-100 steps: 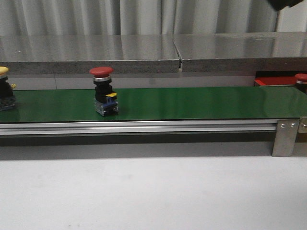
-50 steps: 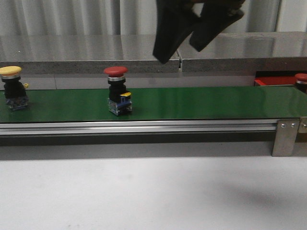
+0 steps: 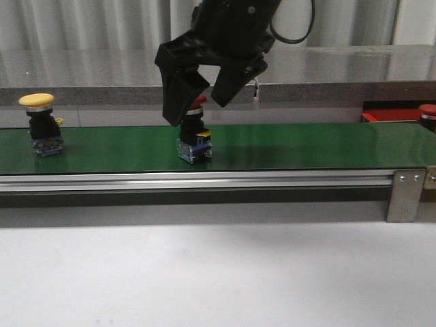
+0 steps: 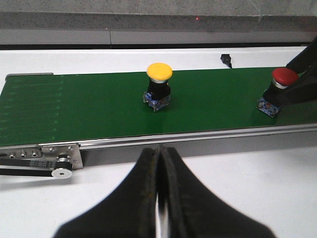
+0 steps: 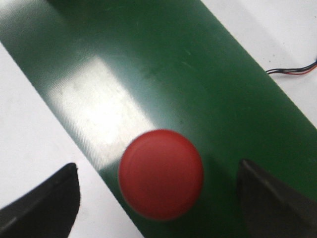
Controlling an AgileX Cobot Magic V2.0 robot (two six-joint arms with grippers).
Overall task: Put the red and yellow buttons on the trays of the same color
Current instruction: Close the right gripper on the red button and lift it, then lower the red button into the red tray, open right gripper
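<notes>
Green belt (image 3: 306, 146) carried a yellow button (image 3: 42, 125) at its left and a red button (image 3: 194, 139) mid-belt; right gripper (image 3: 201, 87) hung spread around its cap, apparently not touching. Left gripper (image 4: 159, 198) sat closed, empty.

White surface (image 3: 218, 279) in front, green belt (image 3: 306, 146) w/ aluminium rail across it. Grey steel shelf (image 3: 327, 71) behind, pale grey curtain (image 3: 88, 24) at back. Diffuse light, soft glare.

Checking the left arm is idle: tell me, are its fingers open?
No, in the left wrist view the left gripper has its two fingers pressed together with nothing between them.
</notes>
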